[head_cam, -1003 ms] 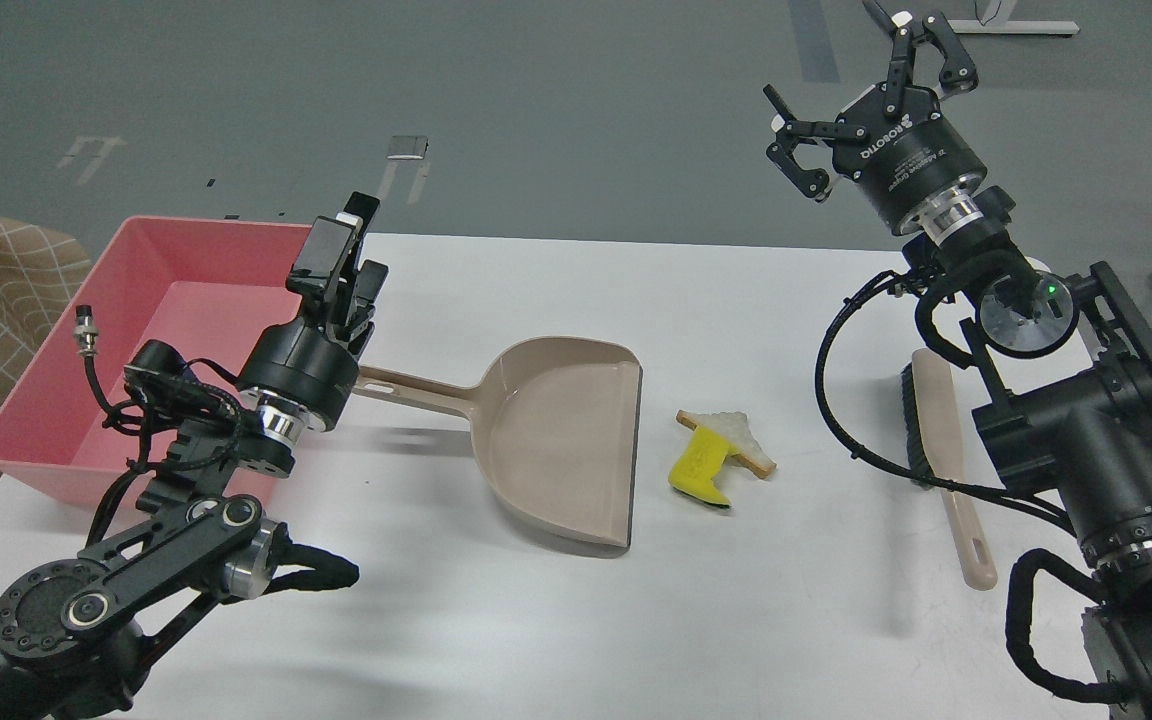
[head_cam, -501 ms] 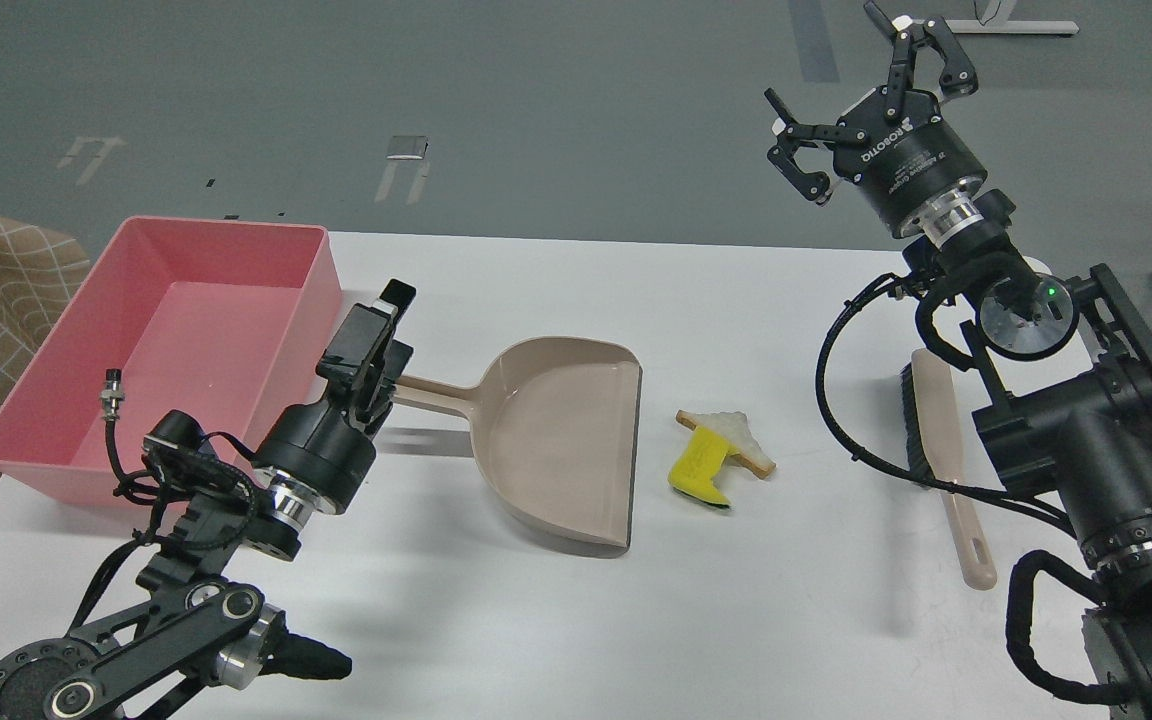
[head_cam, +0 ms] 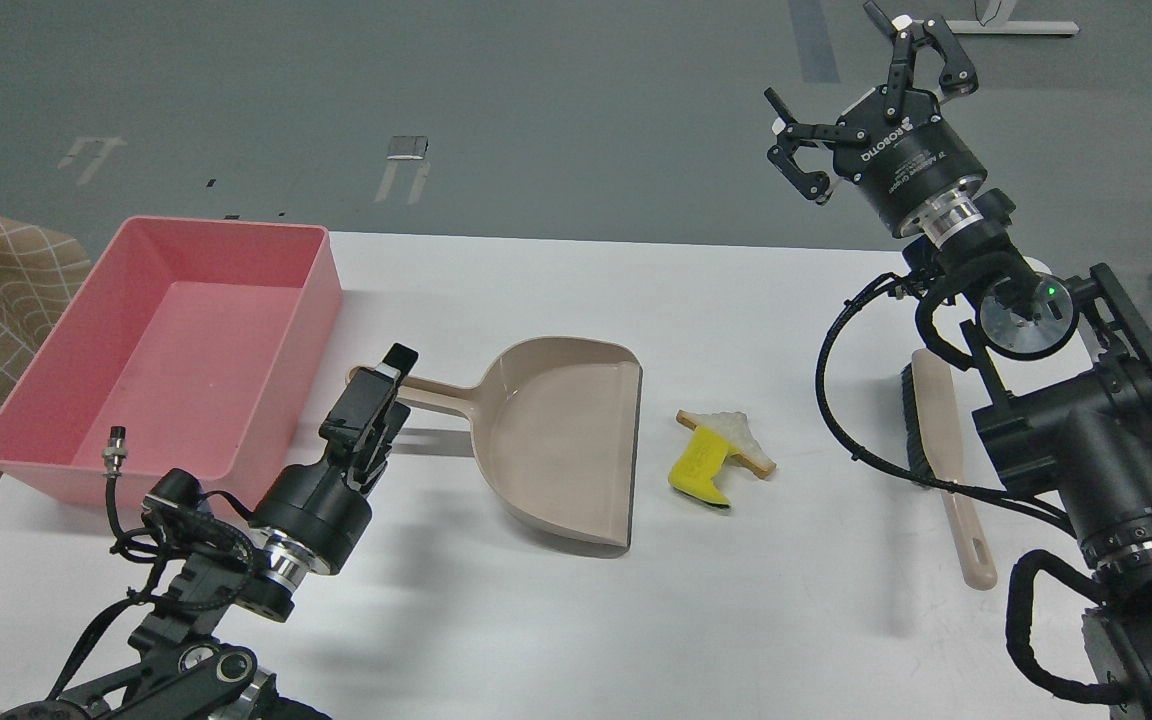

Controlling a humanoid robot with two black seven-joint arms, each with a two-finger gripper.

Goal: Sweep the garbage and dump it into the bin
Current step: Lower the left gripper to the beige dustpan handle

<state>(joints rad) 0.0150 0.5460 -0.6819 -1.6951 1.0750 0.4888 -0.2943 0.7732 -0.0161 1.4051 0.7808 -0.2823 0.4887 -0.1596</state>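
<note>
My left gripper (head_cam: 383,385) sits low over the tabletop (head_cam: 556,610), its jaws at the near end of the dustpan (head_cam: 561,440) handle; seen edge-on, I cannot tell how far they are open or whether they grip it. The pink bin (head_cam: 176,350) lies just left of those jaws. The garbage, a bread piece (head_cam: 736,432) touching a yellow sponge block (head_cam: 701,468), lies well to the right of them, just past the dustpan's open lip. My right gripper (head_cam: 861,85) hangs high, jaws spread wide and holding nothing; the garbage lies well below and left of them. A brush (head_cam: 941,450) rests below that arm.
</note>
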